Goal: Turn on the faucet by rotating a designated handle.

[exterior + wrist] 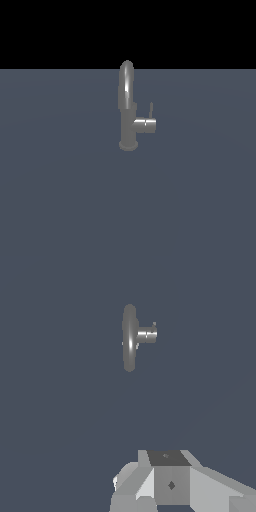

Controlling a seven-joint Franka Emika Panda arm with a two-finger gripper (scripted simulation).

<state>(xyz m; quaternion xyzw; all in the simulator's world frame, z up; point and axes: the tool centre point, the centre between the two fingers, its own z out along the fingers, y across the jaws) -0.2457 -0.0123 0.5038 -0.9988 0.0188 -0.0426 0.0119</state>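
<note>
The grey metallic faucet (127,107) stands upright on the flat blue-grey surface, its arched spout rising above the cylindrical body and round base. A stubby horizontal cylinder (146,124) sticks out toward the exterior view's right. From its end the thin dark handle (151,110) points straight up. The wrist view looks down on the faucet (129,338), where the handle (154,325) shows only as a small tip at the stub's end. Part of my gripper (170,481) appears at that picture's edge, well apart from the faucet. Its fingertips do not show. The arm is absent from the exterior view.
The blue-grey floor (60,190) stretches flat around the faucet on every side, ending at a black background behind it.
</note>
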